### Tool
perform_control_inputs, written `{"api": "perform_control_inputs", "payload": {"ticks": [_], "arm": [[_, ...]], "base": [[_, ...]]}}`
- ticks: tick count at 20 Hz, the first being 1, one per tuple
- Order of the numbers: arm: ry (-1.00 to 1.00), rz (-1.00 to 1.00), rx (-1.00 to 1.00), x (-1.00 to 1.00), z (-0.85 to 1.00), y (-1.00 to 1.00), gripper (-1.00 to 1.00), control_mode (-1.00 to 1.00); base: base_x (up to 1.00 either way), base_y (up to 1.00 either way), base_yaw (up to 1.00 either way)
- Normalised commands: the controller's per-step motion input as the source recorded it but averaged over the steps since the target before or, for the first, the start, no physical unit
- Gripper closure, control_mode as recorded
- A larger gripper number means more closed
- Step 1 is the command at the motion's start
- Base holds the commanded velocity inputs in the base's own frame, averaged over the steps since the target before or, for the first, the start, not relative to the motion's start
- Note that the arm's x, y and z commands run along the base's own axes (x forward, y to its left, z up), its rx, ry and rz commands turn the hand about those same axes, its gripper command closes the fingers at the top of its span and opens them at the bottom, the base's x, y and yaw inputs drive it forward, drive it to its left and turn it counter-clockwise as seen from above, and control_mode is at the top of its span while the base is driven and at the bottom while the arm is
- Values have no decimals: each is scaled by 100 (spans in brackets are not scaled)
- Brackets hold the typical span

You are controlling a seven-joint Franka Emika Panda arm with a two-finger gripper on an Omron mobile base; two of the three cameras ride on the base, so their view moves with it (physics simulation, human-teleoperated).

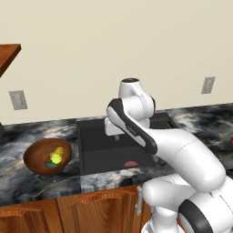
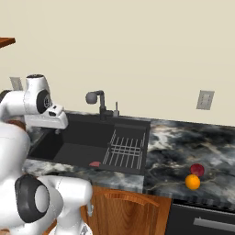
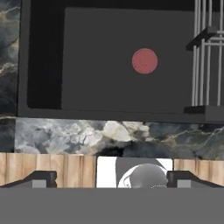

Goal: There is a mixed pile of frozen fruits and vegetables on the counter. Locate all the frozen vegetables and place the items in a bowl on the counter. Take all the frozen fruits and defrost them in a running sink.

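The wooden bowl (image 1: 33,155) sits on the marbled counter (image 1: 13,179) left of the sink and holds the yellow corn cob (image 1: 57,155) and the dark green piece (image 1: 49,164). Right of the sink, the dark red ball (image 2: 197,169) and the orange ball (image 2: 193,182) lie side by side on the counter (image 2: 174,144). My gripper (image 1: 115,135) (image 2: 58,130) (image 3: 112,179) hangs open and empty over the left part of the black sink (image 1: 98,141) (image 2: 78,137) (image 3: 96,57), its fingers spread wide.
A flat pinkish-red patch (image 3: 145,61) (image 2: 95,164) lies on the sink floor. A dark wire rack (image 2: 125,149) (image 3: 208,57) fills the basin's right side, with the dark faucet (image 2: 96,98) behind it. Brown cabinets (image 1: 68,209) run below the counter.
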Motion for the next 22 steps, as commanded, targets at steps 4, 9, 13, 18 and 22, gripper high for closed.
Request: {"api": "perform_control_inputs", "payload": {"ticks": [4,9,13,18,22], "arm": [[21,-2,-1,-28,0,-59,-100,-100],[23,-8,-3,-24,0,-69,-100,-100],[17,-3,-4,-19,-7,-70,-100,-100],[13,-1,-2,-5,-22,-78,-100,-100],[16,0,-4,-1,-11,-79,-100,-100]], "base": [[0,0,0],[0,0,0],[0,0,0],[0,0,0],[0,0,0]]}}
